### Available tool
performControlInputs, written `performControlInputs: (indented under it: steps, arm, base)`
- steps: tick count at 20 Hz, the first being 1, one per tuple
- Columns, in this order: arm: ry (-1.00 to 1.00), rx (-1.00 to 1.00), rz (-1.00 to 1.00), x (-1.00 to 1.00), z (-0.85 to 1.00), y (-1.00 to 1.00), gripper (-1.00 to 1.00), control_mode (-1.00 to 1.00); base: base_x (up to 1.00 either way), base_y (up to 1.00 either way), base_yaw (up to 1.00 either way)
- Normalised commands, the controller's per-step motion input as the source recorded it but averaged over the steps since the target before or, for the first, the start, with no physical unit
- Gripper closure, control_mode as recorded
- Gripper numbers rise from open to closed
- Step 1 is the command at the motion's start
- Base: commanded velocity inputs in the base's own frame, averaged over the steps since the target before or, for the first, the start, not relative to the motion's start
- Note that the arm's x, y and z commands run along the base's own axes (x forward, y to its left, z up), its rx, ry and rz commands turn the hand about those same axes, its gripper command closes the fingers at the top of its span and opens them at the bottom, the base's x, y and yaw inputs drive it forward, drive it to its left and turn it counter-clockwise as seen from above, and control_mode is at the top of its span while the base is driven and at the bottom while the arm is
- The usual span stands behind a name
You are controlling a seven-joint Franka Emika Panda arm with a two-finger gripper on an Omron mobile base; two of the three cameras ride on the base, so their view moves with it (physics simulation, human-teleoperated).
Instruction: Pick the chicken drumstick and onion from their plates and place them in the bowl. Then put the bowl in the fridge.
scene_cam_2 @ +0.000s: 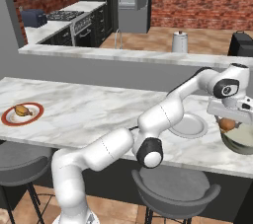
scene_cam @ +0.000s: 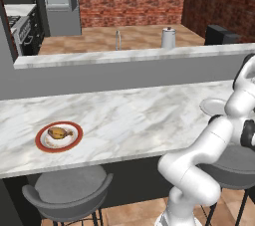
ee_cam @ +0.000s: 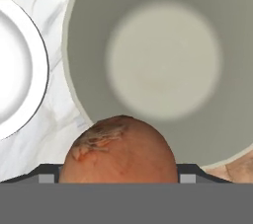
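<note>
Onion held over the bowl at a marble bar in a brick-walled kitchen

The long marble counter [scene_cam_2: 94, 114] has a raised ledge behind it; the fridge [scene_cam_2: 132, 1] stands far back. The bowl [scene_cam_2: 240, 141] sits at the counter's right end, beside a white plate [scene_cam_2: 190, 127]. The gripper [scene_cam_2: 229, 119] clasps the onion [ee_cam: 118, 151] above it. The drumstick [scene_cam: 59, 133] lies on the red-rimmed plate [scene_cam: 42, 145], far left.
</note>
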Motion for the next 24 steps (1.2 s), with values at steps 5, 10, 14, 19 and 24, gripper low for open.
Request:
performControlInputs:
  steps: [5, 10, 14, 19, 24]
  arm:
    - [0.00, 0.01, 0.05, 0.13, 0.00, -0.03, 1.00, -1.00]
    - [0.04, 0.00, 0.06, 0.13, 0.00, -0.07, 1.00, -1.00]
    - [0.07, 0.00, 0.06, 0.13, 0.00, -0.10, 1.00, -1.00]
    - [0.10, 0.01, 0.07, 0.06, 0.00, -0.10, 1.00, -1.00]
    - [0.12, 0.04, 0.06, 0.01, 0.00, -0.07, -1.00, -1.00]
  base:
    - [0.00, 0.00, 0.00]
    - [0.00, 0.00, 0.00]
    - [0.00, 0.00, 0.00]
    - [0.00, 0.00, 0.00]
    - [0.00, 0.00, 0.00]
